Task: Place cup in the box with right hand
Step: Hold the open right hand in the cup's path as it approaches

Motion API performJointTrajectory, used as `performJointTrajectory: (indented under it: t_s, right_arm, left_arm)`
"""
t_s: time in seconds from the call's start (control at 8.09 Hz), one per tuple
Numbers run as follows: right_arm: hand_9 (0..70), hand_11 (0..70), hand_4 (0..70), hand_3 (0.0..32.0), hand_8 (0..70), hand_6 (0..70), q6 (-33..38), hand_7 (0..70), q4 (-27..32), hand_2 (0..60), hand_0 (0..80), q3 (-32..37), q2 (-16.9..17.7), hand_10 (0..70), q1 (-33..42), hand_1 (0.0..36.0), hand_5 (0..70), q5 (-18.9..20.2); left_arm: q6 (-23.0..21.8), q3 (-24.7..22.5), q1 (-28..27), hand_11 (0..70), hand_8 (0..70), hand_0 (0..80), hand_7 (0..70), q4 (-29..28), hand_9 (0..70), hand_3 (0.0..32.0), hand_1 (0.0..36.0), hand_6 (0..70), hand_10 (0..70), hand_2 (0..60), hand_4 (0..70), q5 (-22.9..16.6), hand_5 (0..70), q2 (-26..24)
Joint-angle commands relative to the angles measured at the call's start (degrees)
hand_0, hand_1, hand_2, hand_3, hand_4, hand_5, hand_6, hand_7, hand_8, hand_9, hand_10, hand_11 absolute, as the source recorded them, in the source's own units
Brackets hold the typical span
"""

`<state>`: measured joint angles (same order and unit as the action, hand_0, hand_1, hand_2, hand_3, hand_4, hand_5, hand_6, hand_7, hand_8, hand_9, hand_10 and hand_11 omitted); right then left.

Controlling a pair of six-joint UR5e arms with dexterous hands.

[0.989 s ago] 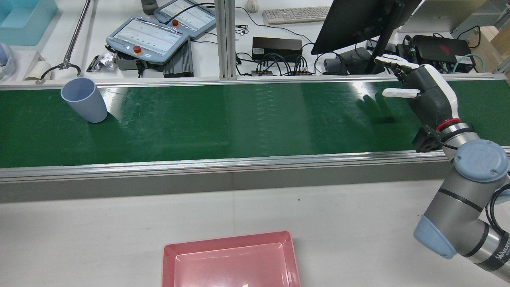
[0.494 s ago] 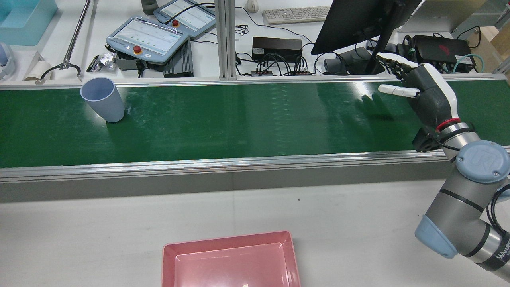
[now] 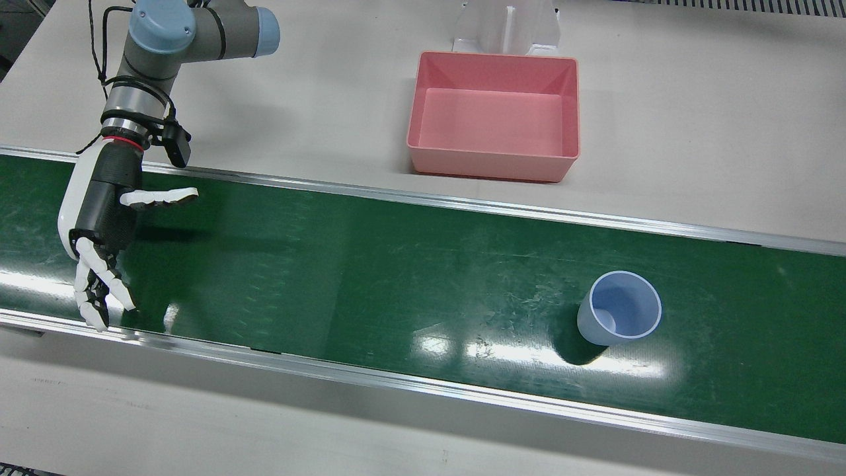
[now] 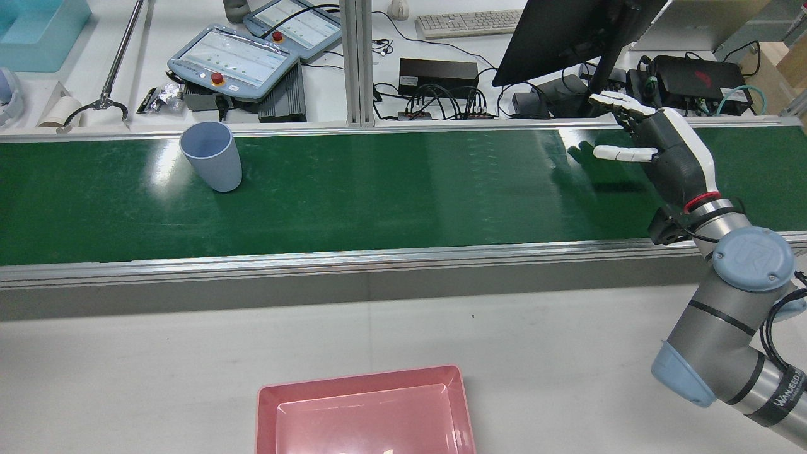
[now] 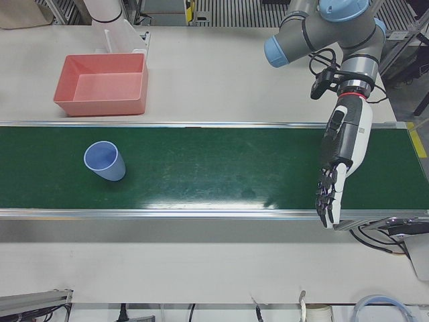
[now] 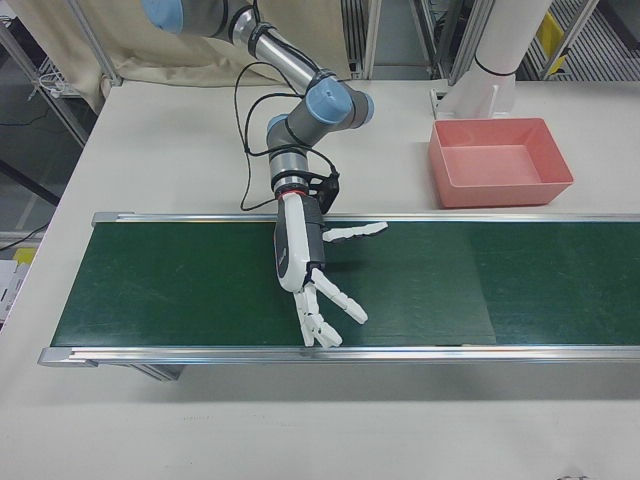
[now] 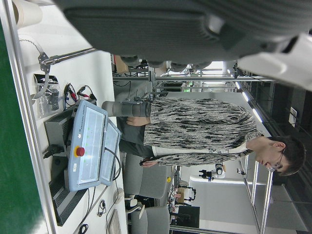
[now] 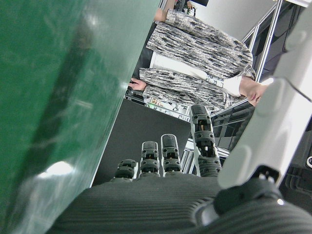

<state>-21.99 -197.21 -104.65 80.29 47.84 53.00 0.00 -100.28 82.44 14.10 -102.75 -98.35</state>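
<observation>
The rear view takes in the whole station: the pale blue plastic cup on the green conveyor belt, the right robot hand far along the belt from it, and the rim of the pink rectangular plastic box on the white table. The right-front view shows that robot hand and the box but leaves the cup out. The left-front view has the cup, the box and a robot hand hanging over the belt, fingers stretched toward the belt's near rail. The left hand view shows the left robot hand only in part, so whether its fingers are apart there cannot be told. It also shows a person in a patterned grey top standing past the belt.

In the front view the right robot hand is empty, its fingers spread apart and the thumb held out sideways, above the belt. The cup is well apart from it, toward the belt's opposite end, on the side the thumb points to. The box sits off the belt on the table, between the two along the belt's length.

The cup stands upright on its narrow base, its long axis vertical and its open mouth facing up.
</observation>
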Motion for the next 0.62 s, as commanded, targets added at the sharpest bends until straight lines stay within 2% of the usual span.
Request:
performJointTrajectory:
  t_s: [0.0, 0.12, 0.25, 0.37, 0.49]
  right_arm:
    - [15.8, 6.5, 15.6, 0.0, 7.1, 6.2, -1.6, 25.9, 0.1, 5.8, 45.9, 0.2, -0.1, 3.8, -0.7, 7.5, 3.8, -0.1]
    - [16.0, 7.0, 14.3, 0.0, 7.3, 6.2, -1.9, 25.9, 0.1, 8.8, 45.2, 0.2, -0.1, 4.1, -0.8, 8.3, 3.8, -0.1]
    - [16.0, 6.9, 16.3, 0.0, 7.3, 6.2, -1.9, 26.0, 0.1, 2.9, 46.5, 0.2, -0.1, 4.0, -0.8, 6.5, 3.8, -0.2]
    - [16.1, 7.0, 13.7, 0.0, 7.3, 6.2, -1.9, 26.0, 0.1, 8.9, 45.1, 0.6, -0.5, 4.1, -0.8, 8.3, 3.8, -0.2]
    - [16.2, 6.9, 17.4, 0.0, 7.4, 6.4, -2.0, 26.5, 0.1, 3.0, 46.3, 0.7, -0.5, 4.0, -0.8, 6.5, 3.7, -0.2]
  left_arm:
    - [0.0, 0.0, 0.0, 0.0, 0.0, 0.0, 0.0, 0.0, 0.0, 0.0, 0.0, 0.0, 0.0, 0.0, 0.0, 0.0, 0.0, 0.0]
    - [0.0, 0.0, 0.0, 0.0, 0.0, 0.0, 0.0, 0.0, 0.0, 0.0, 0.0, 0.0, 0.0, 0.0, 0.0, 0.0, 0.0, 0.0]
    - [0.0, -0.1, 0.0, 0.0, 0.0, 0.0, 0.0, 0.0, 0.0, 0.0, 0.0, 0.0, 0.0, 0.0, 0.0, 0.0, 0.0, 0.0]
    - [0.0, 0.0, 0.0, 0.0, 0.0, 0.0, 0.0, 0.0, 0.0, 0.0, 0.0, 0.0, 0.0, 0.0, 0.0, 0.0, 0.0, 0.0]
    - [0.0, 0.0, 0.0, 0.0, 0.0, 0.0, 0.0, 0.0, 0.0, 0.0, 0.0, 0.0, 0.0, 0.0, 0.0, 0.0, 0.0, 0.0]
